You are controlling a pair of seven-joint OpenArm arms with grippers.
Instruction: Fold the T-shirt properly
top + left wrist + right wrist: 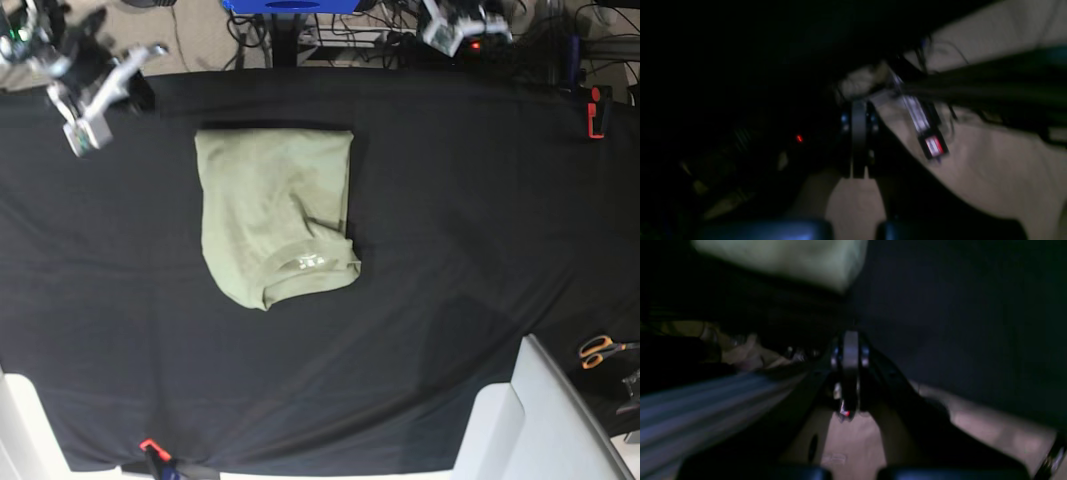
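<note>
The T-shirt (275,215) lies folded into a compact pale sage-green rectangle on the black table cloth (450,250), left of centre, with its ribbed neck and small label turned toward the near edge. My right gripper (78,135) hangs shut over the table's far left corner, well clear of the shirt. In the right wrist view its jaws (850,340) are pressed together and empty, with a blurred edge of the T-shirt (790,260) at the top. My left gripper (442,35) sits shut beyond the far edge at the upper right. Its fingertips (858,110) hold nothing.
Orange-handled scissors (600,350) lie at the right edge. A red clamp (595,112) grips the far right rim, and another red clamp (150,447) the near edge. A white panel (540,420) rises at the lower right. Cables and a power strip (930,140) lie on the floor.
</note>
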